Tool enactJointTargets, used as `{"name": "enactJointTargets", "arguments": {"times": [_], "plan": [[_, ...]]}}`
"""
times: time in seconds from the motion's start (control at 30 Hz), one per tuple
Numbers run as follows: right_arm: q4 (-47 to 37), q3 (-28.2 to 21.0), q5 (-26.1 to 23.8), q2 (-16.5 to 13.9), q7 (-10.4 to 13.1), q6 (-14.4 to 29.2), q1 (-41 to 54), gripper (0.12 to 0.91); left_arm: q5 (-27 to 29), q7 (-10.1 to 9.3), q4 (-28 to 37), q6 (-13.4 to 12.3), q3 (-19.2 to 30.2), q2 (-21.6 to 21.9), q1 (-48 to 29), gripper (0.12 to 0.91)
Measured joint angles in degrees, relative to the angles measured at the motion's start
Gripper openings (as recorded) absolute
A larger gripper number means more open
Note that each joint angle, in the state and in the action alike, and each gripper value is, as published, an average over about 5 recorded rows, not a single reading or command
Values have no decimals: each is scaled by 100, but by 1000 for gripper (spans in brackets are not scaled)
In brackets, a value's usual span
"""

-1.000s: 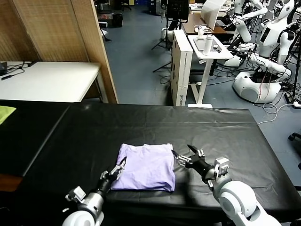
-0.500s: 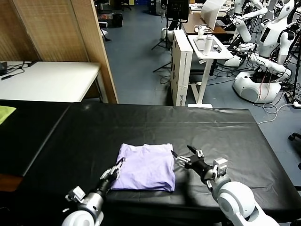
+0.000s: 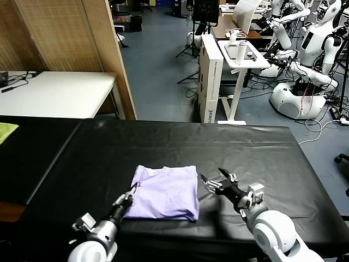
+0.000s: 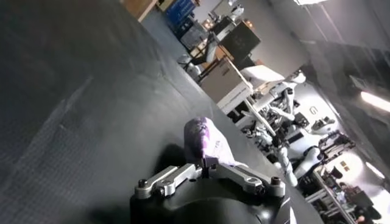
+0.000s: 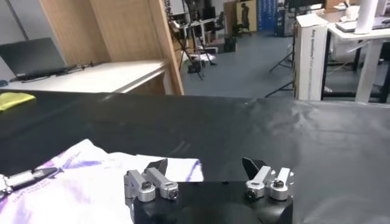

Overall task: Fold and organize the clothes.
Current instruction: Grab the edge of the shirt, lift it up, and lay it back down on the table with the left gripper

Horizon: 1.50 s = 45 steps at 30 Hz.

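The left arm reaches in from the near left side. Its left gripper (image 3: 130, 197) sits low, almost flat, and points far and to the right. The two fingers are pressed together on the middle of the T-shirt's left edge, pinching the cloth between them.

The right arm reaches in from the near right side. Its right gripper (image 3: 211, 183) points far and to the left, and sits just beside the right edge of the T-shirt. Its fingers are spread wide apart and hold nothing.
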Motion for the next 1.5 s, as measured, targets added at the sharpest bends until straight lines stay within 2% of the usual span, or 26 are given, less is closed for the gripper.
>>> {"name": "enactJointTargets", "arguments": {"times": [0.17,0.5,0.73,0.87,1.0,1.13,1.3,1.5], "plan": [[-53,5,-126,46,13,9,-23,907,240,1,-68,-58,-257,466,-21,154],[-156,-17,-228,150,62,15,-12,907,20,-29,-90,-30,-1088,2047,220,154],[-203,-23,-249,226,70,25,-20,907,44,-156,-171,-28,-1771,2984,336,154],[-216,-25,-265,246,71,31,-26,907,75,-237,-365,-18,-2071,3321,428,154],[-220,-21,-294,262,71,41,-56,907,75,-431,-706,106,-2137,3386,492,154],[-193,9,-334,288,71,43,-115,907,-18,-798,-1192,431,-1874,3207,449,154],[-105,115,-365,298,71,41,-229,907,42,-1182,-1740,821,-978,2681,249,154],[-68,223,-405,303,71,34,-315,907,268,-1354,-1744,912,404,1874,-122,154]]}}
